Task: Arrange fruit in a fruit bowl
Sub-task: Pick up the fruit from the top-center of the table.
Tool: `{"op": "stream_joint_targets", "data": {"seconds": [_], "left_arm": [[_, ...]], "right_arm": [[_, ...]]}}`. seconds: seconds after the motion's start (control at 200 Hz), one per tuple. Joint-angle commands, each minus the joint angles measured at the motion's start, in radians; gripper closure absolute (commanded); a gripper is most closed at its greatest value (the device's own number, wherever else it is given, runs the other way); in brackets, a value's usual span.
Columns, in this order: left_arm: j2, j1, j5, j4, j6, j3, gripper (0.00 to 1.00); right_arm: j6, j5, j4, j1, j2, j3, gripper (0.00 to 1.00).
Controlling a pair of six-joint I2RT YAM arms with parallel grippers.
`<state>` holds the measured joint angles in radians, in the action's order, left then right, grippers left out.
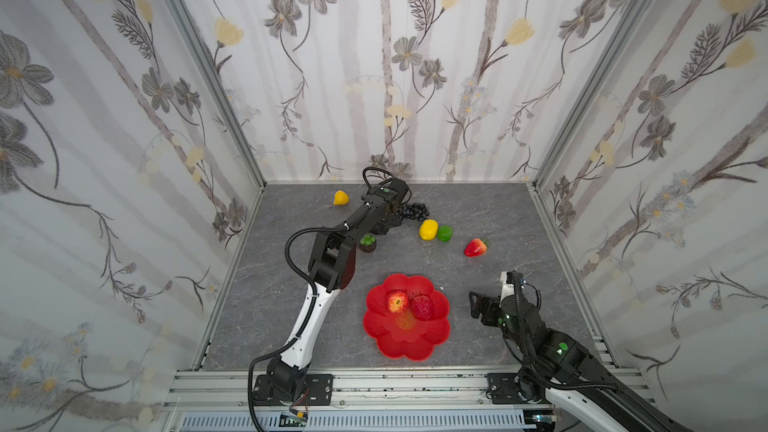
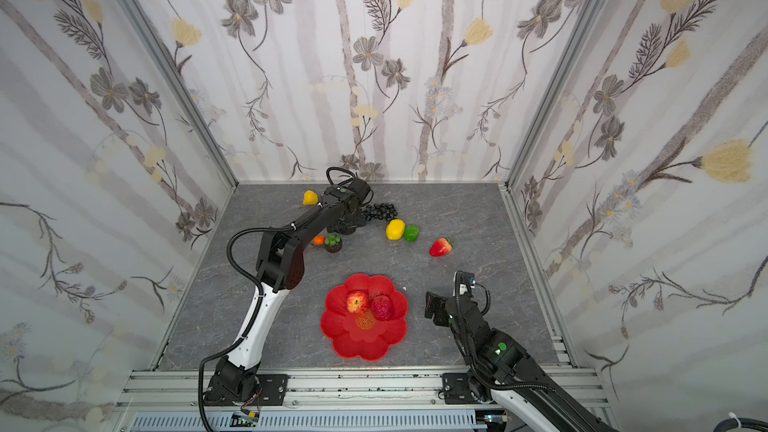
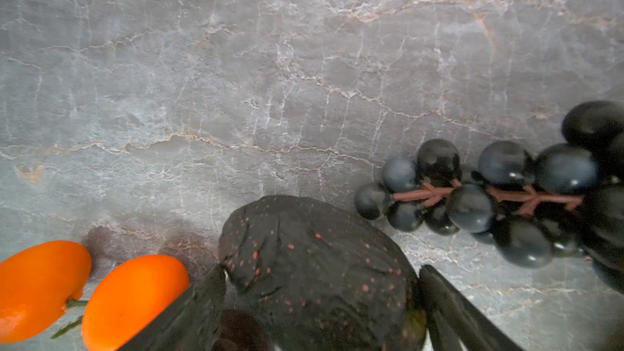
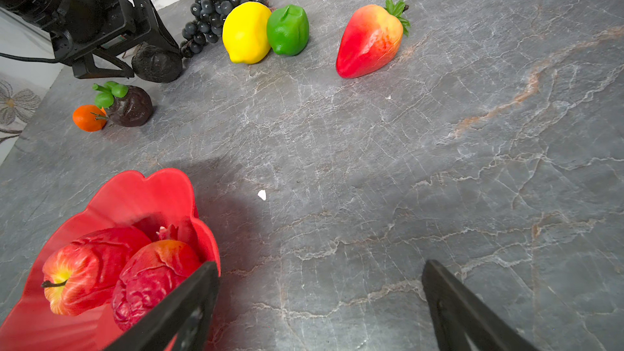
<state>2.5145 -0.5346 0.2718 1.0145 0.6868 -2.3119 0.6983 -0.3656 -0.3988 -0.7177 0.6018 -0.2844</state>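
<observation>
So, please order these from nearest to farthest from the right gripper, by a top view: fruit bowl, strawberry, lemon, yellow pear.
From the right gripper:
1. fruit bowl, beside it, leftward.
2. strawberry, straight ahead.
3. lemon, farther back, mid-table.
4. yellow pear, back left.

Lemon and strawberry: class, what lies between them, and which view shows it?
A green fruit sits between the lemon and the strawberry, touching the lemon; the right wrist view shows it.
</observation>
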Motion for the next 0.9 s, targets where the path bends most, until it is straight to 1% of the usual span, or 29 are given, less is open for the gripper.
{"op": "stream_joint_targets", "data": {"seconds": [0.0,0.125,0.23,0.325,0.435,0.575,0.67,0.749,0.894], "left_arm": [[0.004,-0.003,-0.002,0.021,0.000,-0.011,0.05],[0.004,-0.004,-0.010,0.011,-0.009,-0.011,0.03],[0.011,-0.002,-0.019,-0.003,-0.019,-0.016,0.05],[0.030,0.001,-0.028,-0.001,-0.029,-0.040,0.11],[0.050,0.004,-0.033,0.019,-0.036,-0.070,0.14],[0.046,0.004,-0.031,0.020,-0.043,-0.070,0.19],[0.041,0.004,-0.037,0.018,-0.048,-0.069,0.25],[0.035,0.004,-0.043,0.014,-0.052,-0.064,0.29],[0.005,0.004,-0.048,-0.015,-0.058,-0.021,0.34]], "right_arm": [[0.003,-0.002,0.041,0.000,0.013,-0.002,0.06],[0.006,-0.010,0.041,0.001,0.029,-0.006,0.06],[0.007,-0.012,0.042,0.001,0.039,-0.010,0.06],[0.007,-0.010,0.041,0.001,0.044,-0.010,0.06],[0.007,-0.009,0.040,0.001,0.046,-0.012,0.06],[0.010,-0.009,0.035,0.003,0.049,-0.015,0.06],[0.012,-0.009,0.032,0.003,0.055,-0.021,0.06],[0.013,-0.009,0.028,0.003,0.059,-0.026,0.06],[0.018,-0.009,0.022,0.003,0.060,-0.033,0.06]]}}
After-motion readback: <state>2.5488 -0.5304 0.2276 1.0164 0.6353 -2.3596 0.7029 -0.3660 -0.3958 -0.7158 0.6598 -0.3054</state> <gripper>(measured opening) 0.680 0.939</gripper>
